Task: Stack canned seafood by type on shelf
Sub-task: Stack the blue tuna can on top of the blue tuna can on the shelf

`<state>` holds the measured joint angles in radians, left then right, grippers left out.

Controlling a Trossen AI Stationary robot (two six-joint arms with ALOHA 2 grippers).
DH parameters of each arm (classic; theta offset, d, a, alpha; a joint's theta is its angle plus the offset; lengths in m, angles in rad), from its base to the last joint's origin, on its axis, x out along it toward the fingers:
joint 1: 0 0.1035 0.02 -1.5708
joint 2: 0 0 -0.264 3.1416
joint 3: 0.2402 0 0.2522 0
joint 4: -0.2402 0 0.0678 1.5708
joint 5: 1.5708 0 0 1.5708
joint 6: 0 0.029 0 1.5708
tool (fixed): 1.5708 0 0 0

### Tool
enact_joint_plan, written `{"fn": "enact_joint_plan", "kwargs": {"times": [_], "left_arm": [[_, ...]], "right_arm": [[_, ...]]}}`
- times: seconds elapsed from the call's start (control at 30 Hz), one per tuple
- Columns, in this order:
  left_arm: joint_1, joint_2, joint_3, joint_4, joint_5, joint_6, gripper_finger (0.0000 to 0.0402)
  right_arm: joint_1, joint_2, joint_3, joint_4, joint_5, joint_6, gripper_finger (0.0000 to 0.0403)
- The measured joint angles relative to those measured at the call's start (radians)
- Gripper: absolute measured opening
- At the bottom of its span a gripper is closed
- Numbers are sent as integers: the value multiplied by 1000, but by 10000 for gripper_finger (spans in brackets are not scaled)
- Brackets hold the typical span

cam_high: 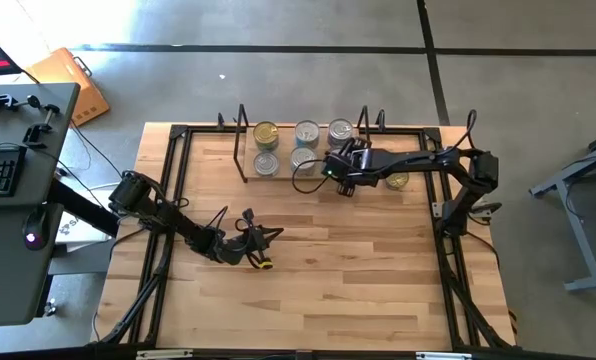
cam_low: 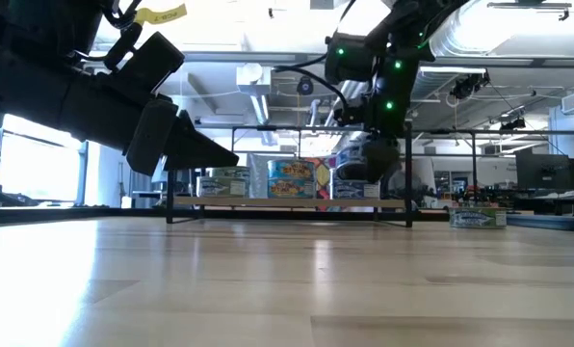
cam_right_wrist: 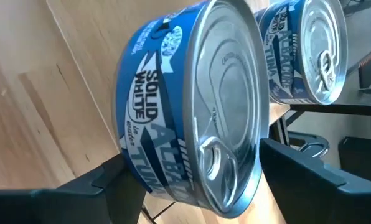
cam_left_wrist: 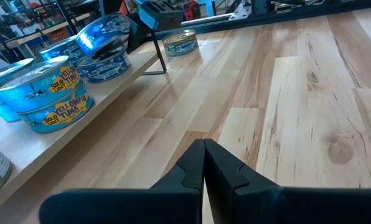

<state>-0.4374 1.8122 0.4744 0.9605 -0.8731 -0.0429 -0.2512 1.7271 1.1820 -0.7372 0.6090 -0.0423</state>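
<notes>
The right gripper (cam_high: 344, 163) is at the upper middle of the high view, over the right end of the shelf (cam_high: 240, 173), its fingers spread wide around a blue albacore tuna tin (cam_right_wrist: 192, 106) with a silver top. Other tins (cam_high: 266, 133) stand on the shelf, and one tin (cam_high: 398, 181) lies on the table right of it. The left gripper (cam_high: 263, 250) rests clenched and empty at lower centre-left

Facing you: five tins (cam_high: 306, 133) showing on one shelf (cam_high: 240, 168), one tin (cam_high: 398, 181) lying right of it.
</notes>
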Motion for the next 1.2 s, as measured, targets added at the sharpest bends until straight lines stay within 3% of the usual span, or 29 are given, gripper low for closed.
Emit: {"fn": "enact_joint_plan", "kwargs": {"times": [0.23, 0.83, 1.2], "left_arm": [[0, 0, 0, 0, 0, -6, 0], [0, 0, 0, -8, 0, -8, 0], [0, 0, 0, -8, 0, -9, 0]], "right_arm": [[1, -1, 0, -1, -29, -24, 274], [1, -1, 0, 21, -63, -97, 88], [1, 0, 33, -43, -59, -108, 49]]}}
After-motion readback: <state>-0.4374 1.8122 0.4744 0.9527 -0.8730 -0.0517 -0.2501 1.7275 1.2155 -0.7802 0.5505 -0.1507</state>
